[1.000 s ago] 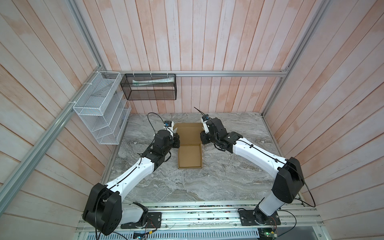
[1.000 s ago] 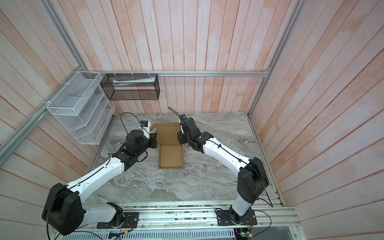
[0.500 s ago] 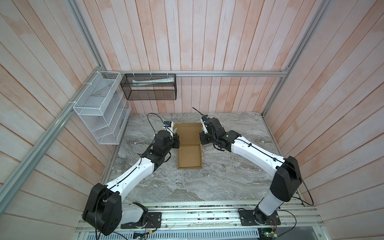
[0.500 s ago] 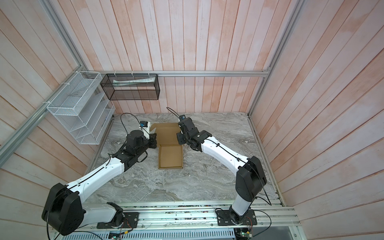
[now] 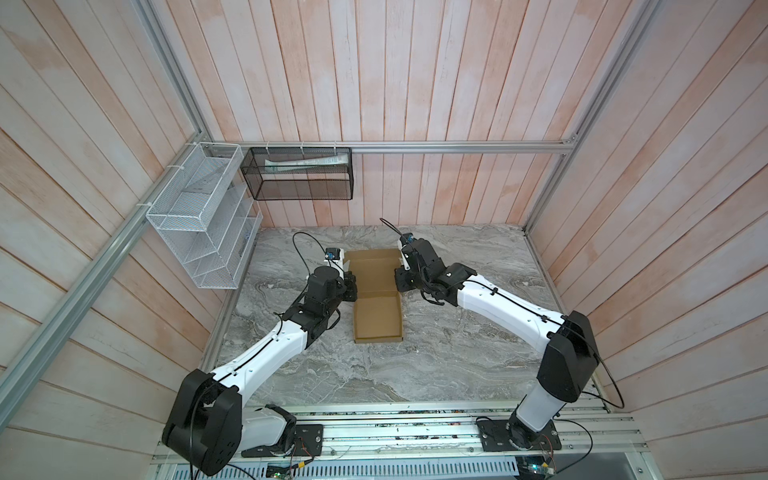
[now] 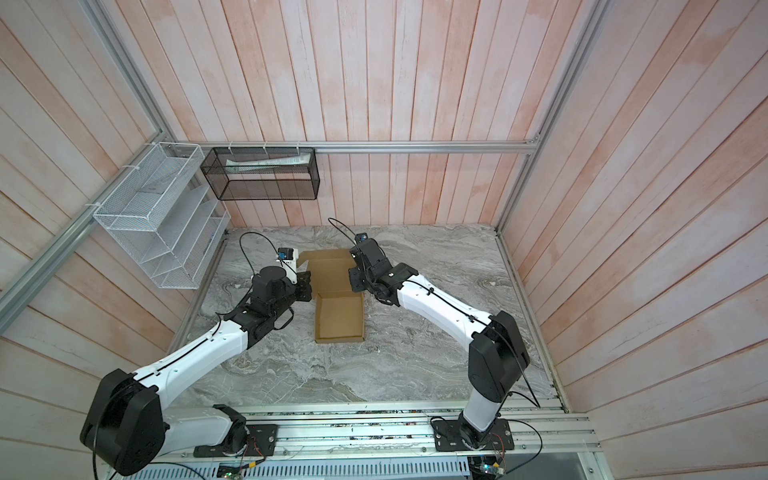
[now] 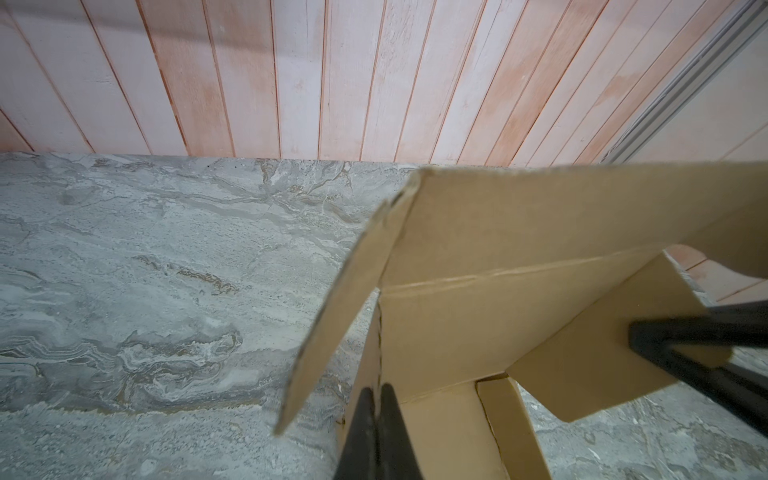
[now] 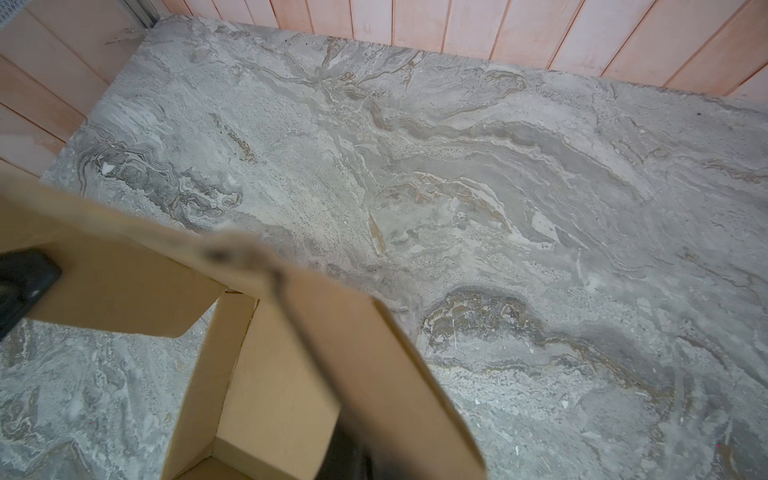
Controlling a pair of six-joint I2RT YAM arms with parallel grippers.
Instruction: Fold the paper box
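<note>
The paper box point(image 5: 377, 320), lying at the middle of the table point(image 5: 457, 353) with its far lid point(image 5: 372, 270) raised, was judged light, stiff but easily creased, best held by the lid's side flaps point(image 7: 602, 353), on which the left gripper point(image 7: 377, 399) and the right gripper point(image 5: 400, 279) were clamped.

Grey veined marble table point(image 5: 457, 353). Pale pink plank walls point(image 5: 415, 83) on three sides. Aluminium rail point(image 5: 457, 146) across back wall. Black mesh basket point(image 5: 299, 185) hangs from rail, white papers point(image 5: 305, 163) inside. Tiered white wire rack point(image 5: 199, 224) on left wall, just beside basket. Metal base rail point(image 5: 395, 434) along front edge.
</note>
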